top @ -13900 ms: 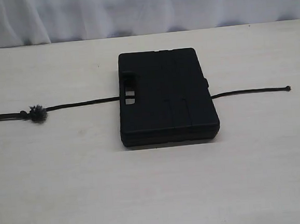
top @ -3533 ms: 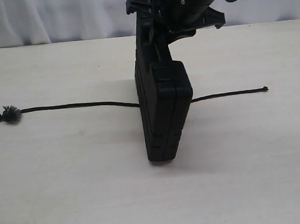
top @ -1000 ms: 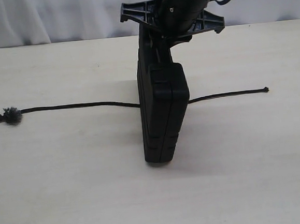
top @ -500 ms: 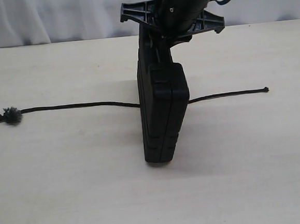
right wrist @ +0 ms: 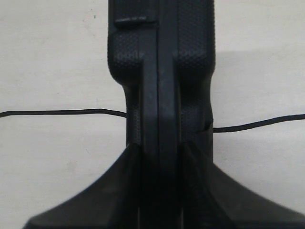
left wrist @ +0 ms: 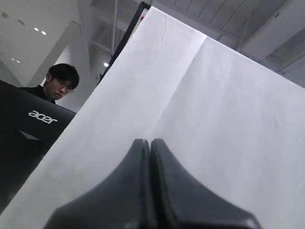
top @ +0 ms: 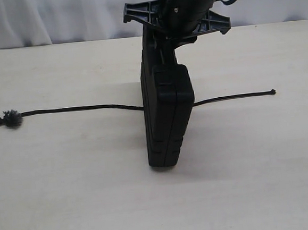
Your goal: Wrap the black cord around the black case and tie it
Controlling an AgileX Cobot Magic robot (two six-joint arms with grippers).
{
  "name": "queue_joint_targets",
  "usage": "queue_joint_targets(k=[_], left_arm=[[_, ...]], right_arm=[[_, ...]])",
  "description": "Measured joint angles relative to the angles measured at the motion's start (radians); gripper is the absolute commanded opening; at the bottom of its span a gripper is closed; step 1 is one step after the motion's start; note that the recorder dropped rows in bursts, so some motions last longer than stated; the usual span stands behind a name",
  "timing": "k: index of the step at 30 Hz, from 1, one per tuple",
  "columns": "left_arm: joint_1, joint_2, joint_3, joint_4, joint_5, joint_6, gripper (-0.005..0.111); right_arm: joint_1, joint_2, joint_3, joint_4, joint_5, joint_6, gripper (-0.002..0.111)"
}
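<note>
The black case [top: 167,114] stands upright on one narrow edge in the middle of the table. My right gripper [top: 158,49] comes down from above and is shut on its top end. In the right wrist view the fingers [right wrist: 134,160] grip the handle of the case [right wrist: 159,71], with the right gripper [right wrist: 159,149] astride it. The black cord [top: 73,108] lies flat on the table and passes under the case, with its frayed knot [top: 11,118] far left and its knotted tip [top: 272,91] at the right. My left gripper [left wrist: 150,141] is shut on nothing and points up, away from the table.
A white curtain [top: 55,19] hangs behind the table's far edge. In the left wrist view a dark monitor [left wrist: 28,129] and a person [left wrist: 59,83] stand beside a white sheet [left wrist: 214,119]. Bare tabletop [top: 69,196] lies on both sides of the case.
In the earliest frame the case lay flat; it now stands on edge in the right gripper. Over the last second nothing has visibly moved.
</note>
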Motion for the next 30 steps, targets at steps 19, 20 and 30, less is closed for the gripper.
queue_joint_targets(k=[19,20,30], left_arm=[[0.000,0.867,-0.775,0.015,0.916,0.487,0.000],[-0.002,0.931,-0.813,0.051,0.982,0.502,0.000],[-0.004,1.516,-0.982,0.855,1.365,0.209,0.000]], right_arm=[[0.000,0.000,0.000,0.000,0.000,0.000,0.004],[0.000,0.000,0.000,0.000,0.000,0.000,0.004],[0.000,0.000,0.000,0.000,0.000,0.000,0.004]])
